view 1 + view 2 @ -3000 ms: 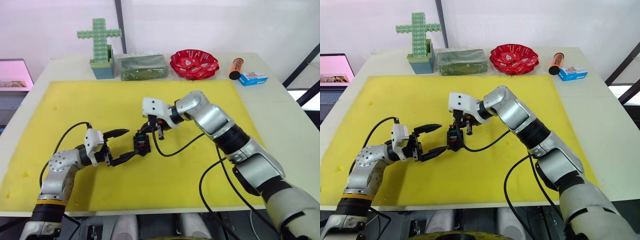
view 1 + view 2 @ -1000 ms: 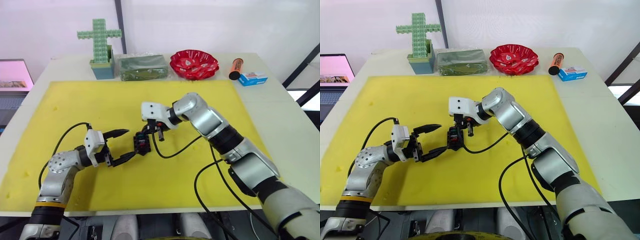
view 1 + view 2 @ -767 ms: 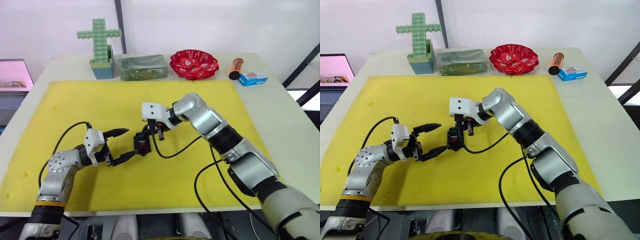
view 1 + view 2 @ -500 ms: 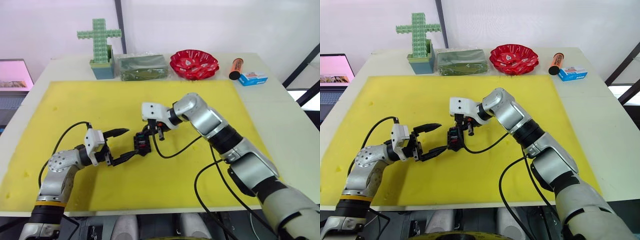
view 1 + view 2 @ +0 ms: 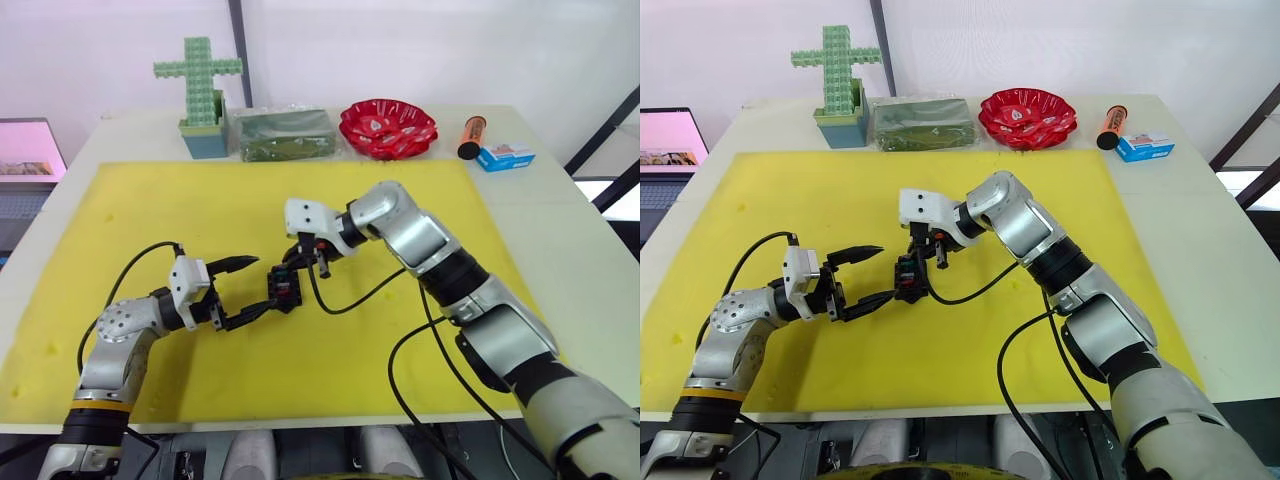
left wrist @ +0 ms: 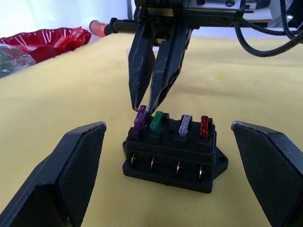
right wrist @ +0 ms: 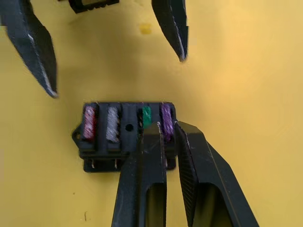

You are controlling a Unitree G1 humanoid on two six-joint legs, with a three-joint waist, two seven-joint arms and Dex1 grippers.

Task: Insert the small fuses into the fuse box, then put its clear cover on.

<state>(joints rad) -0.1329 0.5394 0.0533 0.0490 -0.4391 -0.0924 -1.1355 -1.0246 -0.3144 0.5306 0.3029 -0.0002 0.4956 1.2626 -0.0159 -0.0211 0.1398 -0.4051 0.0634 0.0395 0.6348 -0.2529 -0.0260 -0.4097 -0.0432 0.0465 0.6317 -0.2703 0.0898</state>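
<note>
The black fuse box [image 6: 173, 151] lies mid-mat on the yellow foam. Four small fuses stand in its slots: purple [image 6: 140, 117], green [image 6: 156, 121], whitish-grey [image 6: 185, 126] and red [image 6: 204, 126]. My right gripper [image 5: 318, 262] comes down from above, its fingers [image 7: 151, 142] drawn close either side of the purple fuse's top [image 7: 165, 118]. My left gripper [image 5: 258, 287] is open. Its wide fingers [image 6: 78, 170] flank the fuse box [image 5: 284, 290] without touching it. The clear cover is out of view.
Along the table's far edge stand a green cross of blocks [image 5: 200, 90], a clear bag with green contents [image 5: 284, 135], a red bowl [image 5: 388, 127], an orange tube [image 5: 472, 137] and a blue-and-white carton [image 5: 506, 156]. A black cable [image 5: 350, 298] trails over the mat near the box.
The right gripper dipped slightly toward the fuse box and has come back up a little. The left gripper and the box have stayed where they were.
</note>
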